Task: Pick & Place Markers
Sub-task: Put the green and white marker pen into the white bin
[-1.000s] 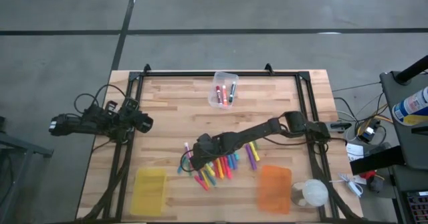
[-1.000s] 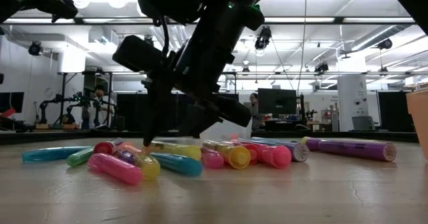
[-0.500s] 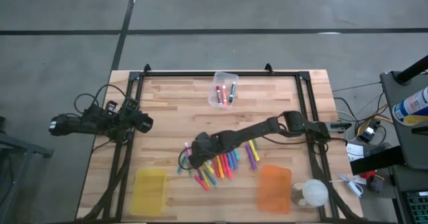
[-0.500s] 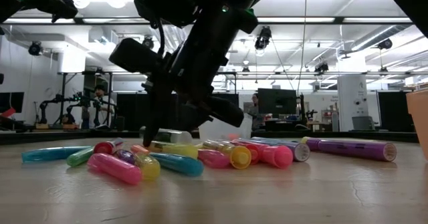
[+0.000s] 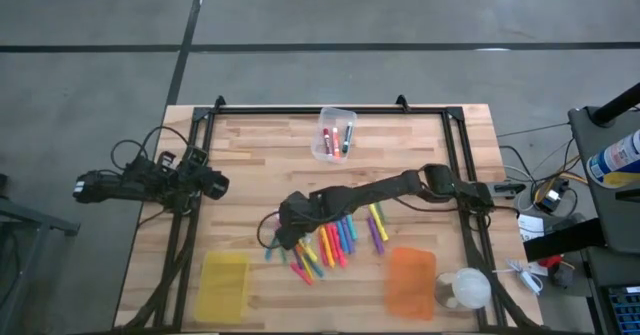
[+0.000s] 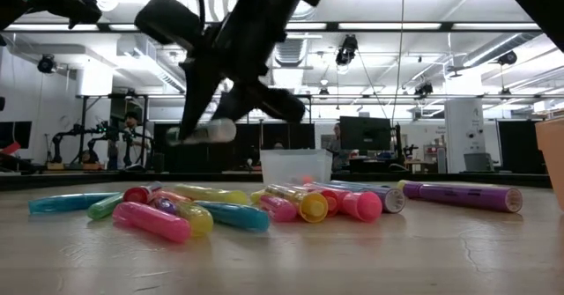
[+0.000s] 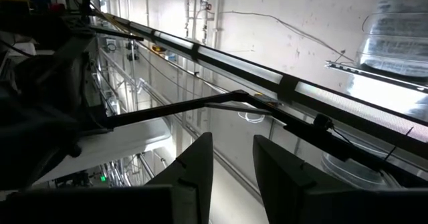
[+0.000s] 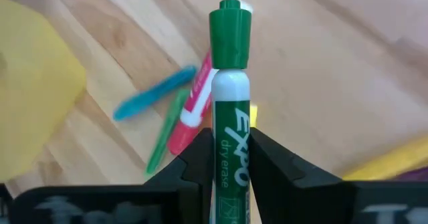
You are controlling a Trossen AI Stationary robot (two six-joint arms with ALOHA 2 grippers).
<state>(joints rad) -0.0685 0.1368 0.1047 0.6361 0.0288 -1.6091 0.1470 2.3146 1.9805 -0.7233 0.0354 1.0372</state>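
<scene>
lifted off the pile since a second ago, the right gripper (image 8: 226, 158) now hangs above the markers (image 5: 335, 243), its fingers clenched on a green-capped marker (image 8: 229, 83) held clear of the table (image 5: 250, 155). left gripper (image 7: 231, 164) waits over the table's left side, fingers parted, grasping nothing.
</scene>
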